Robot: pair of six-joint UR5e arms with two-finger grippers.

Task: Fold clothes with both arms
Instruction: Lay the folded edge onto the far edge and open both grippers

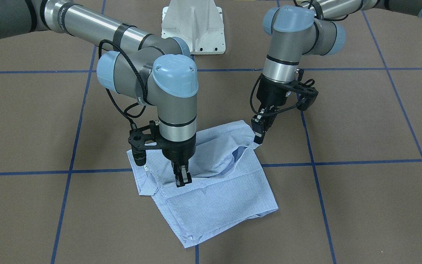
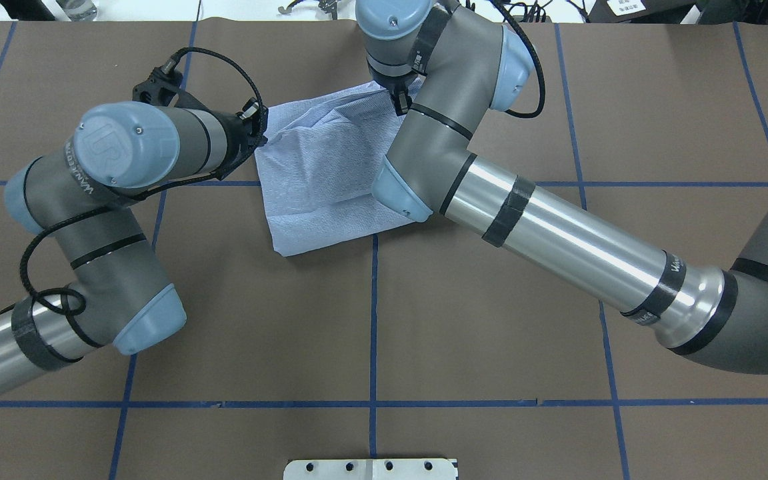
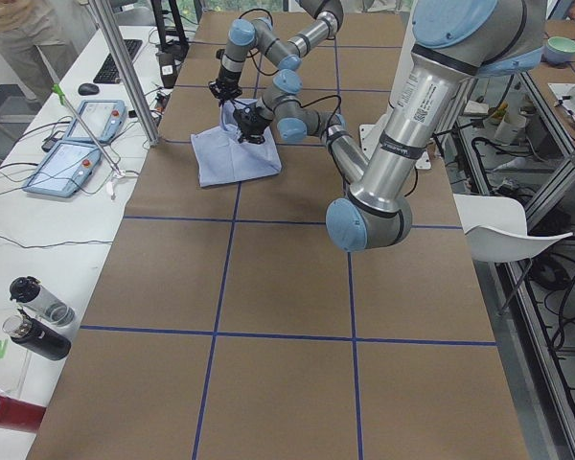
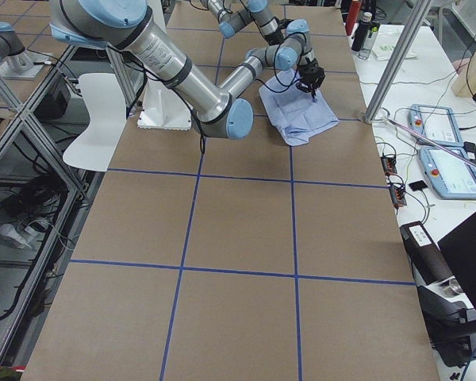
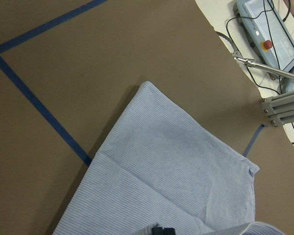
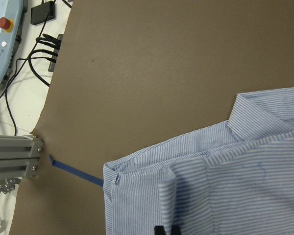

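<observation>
1. Cotton-like shirt [image 1: 214,205]: light, limp and quick to crease, so I judge hems and corners the best holds, not the mid-panel.
2. It lies part-folded on the tabletop [image 1: 361,121], near the edge far from the robot, about midway along.
3. Right claw [image 1: 182,179] is clenched on a top-layer fold. Left claw [image 1: 259,137] appears to pinch a raised corner on the shirt's left side.
</observation>
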